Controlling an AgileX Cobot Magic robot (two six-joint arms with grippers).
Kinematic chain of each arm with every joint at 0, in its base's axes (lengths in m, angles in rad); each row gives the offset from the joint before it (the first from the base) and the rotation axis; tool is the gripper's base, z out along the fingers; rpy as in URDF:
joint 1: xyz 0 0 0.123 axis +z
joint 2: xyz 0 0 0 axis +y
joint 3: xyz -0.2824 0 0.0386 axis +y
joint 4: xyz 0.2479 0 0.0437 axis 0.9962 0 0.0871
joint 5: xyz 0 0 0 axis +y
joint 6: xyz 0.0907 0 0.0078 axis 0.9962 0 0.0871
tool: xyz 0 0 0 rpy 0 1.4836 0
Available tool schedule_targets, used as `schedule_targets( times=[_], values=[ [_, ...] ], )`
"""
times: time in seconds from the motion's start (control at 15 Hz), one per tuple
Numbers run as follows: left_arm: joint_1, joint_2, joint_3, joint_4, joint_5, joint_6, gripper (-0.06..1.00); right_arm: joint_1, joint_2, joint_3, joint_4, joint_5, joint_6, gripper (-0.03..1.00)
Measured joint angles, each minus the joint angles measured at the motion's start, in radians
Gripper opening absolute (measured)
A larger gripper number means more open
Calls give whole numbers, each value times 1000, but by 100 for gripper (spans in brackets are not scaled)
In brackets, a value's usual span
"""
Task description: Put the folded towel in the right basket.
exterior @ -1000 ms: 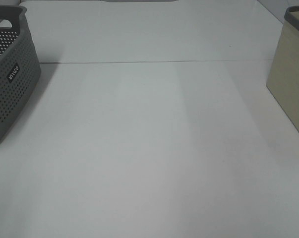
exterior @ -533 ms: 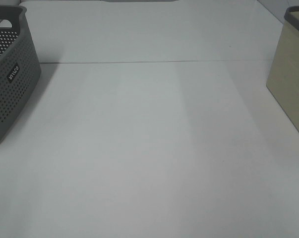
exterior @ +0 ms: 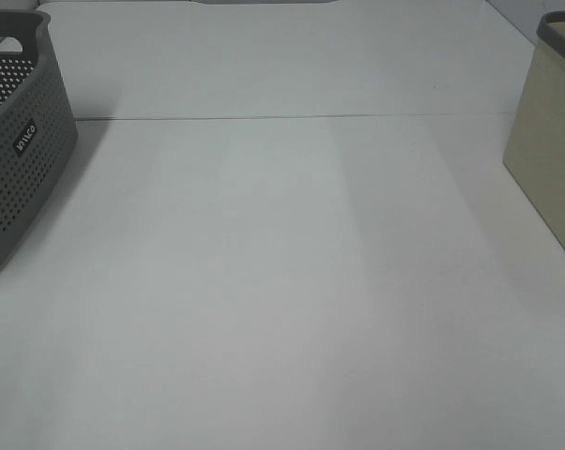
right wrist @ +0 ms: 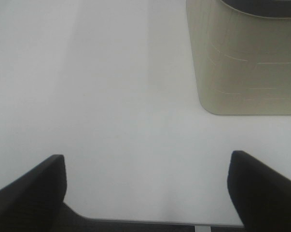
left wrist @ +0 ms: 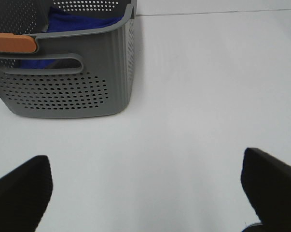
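The folded blue towel (left wrist: 80, 21) lies inside the grey perforated basket (left wrist: 68, 92), seen in the left wrist view; that basket stands at the left edge of the exterior view (exterior: 20, 141). The right basket (exterior: 549, 141) is beige with a dark rim and stands at the right edge; it also shows in the right wrist view (right wrist: 246, 63). My left gripper (left wrist: 145, 188) is open and empty over bare table, short of the grey basket. My right gripper (right wrist: 145, 188) is open and empty over bare table near the beige basket. Neither gripper shows in the exterior view.
The white table (exterior: 282, 281) spans the space between the two baskets, with a thin seam line (exterior: 291, 117) across its far part. An orange piece (left wrist: 12, 42) sits on the grey basket's rim.
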Motion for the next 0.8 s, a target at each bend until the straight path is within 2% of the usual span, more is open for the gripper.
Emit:
schedule_targets(
  times=[0.8],
  values=[
    [0,0,0,0,0,0,99,0,0,0,-3,-1,8,87]
  ],
)
